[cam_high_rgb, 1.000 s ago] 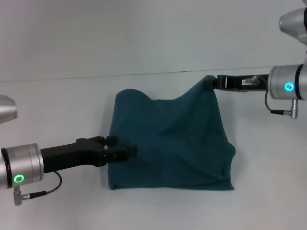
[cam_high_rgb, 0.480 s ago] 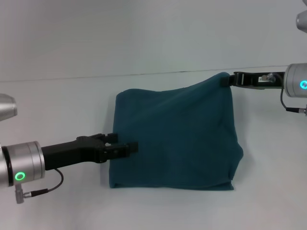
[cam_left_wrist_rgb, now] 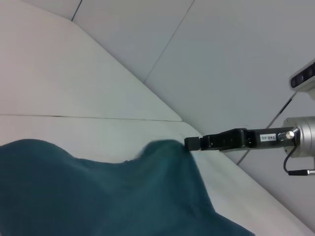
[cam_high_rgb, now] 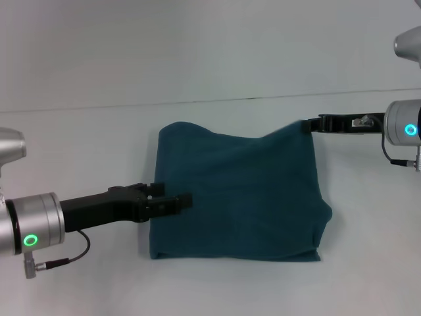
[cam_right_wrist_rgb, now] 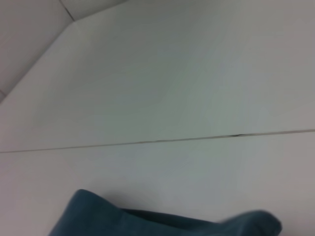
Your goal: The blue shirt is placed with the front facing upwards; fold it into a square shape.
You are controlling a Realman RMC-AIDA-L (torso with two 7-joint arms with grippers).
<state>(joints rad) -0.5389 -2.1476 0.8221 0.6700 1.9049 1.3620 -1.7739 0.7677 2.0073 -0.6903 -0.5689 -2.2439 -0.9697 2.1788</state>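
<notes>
The shirt is lying near the middle of the desk, already doubled into a rough, thick square with no lettering showing. The right gripper is pinching the far right corner of the cloth, its narrow black jaws closed on the fabric and lifting that corner slightly off the surface, so the far edge is sagging in a soft curve between the held corner and the rounded far left corner. The left gripper is reaching in low over the left edge, about halfway along it; its jaws are wide open and are not gripping the cloth. The shirt is a matte teal knit, limp and light, draping and bunching rather than holding a line, with a loose lobe bulging at the near right corner. It is likely to handle best by pinching corners or doubled edges, where the layers are giving the jaws something thick to grip, and by laying it down slowly so the folds are not slipping apart.
</notes>
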